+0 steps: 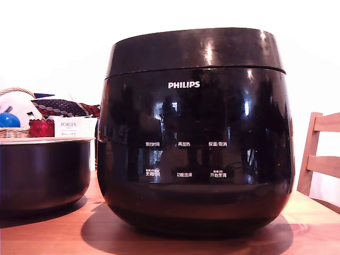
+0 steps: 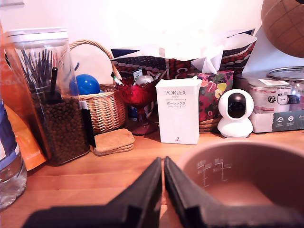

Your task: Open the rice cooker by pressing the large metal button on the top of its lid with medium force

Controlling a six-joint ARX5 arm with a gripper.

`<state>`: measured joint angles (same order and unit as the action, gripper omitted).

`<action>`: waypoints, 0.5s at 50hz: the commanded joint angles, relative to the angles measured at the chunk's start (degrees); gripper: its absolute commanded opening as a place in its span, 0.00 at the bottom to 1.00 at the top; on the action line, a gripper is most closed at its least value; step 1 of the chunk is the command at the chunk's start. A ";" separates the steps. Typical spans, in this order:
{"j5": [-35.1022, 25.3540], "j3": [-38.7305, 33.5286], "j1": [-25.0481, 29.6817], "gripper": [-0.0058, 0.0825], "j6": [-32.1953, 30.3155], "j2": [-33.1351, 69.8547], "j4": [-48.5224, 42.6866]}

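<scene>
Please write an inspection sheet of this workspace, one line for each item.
Surface: wooden table, bare in front of the cooker.
Job's things: rice cooker upright; lid closed; button not visible.
Clutter: dark pot beside the cooker; PORLEX box, wicker basket, white camera, clear canister.
Grippers: gripper shut, holding nothing, above the pot's rim.
Cables: nothing seen.
Surroundings: wooden chair at the exterior view's right; white wall.

A home: wooden table (image 2: 95, 175) crowded with wicker basket (image 2: 107, 107) (tissues too), chair (image 1: 320, 154) nearby.
</scene>
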<state>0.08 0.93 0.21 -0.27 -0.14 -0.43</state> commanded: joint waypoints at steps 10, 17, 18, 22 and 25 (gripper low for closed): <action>-4.15 -0.81 2.08 0.04 1.84 -0.59 -7.02; -4.22 -0.81 2.78 0.04 3.26 -0.59 -6.51; -4.22 -0.81 3.06 0.04 3.26 -0.59 -6.36; -4.42 -0.81 4.39 0.04 5.64 -0.59 -5.46; -4.92 -0.81 5.31 0.04 8.41 -0.59 -5.05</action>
<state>-4.51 0.73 4.62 7.20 -0.19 -6.39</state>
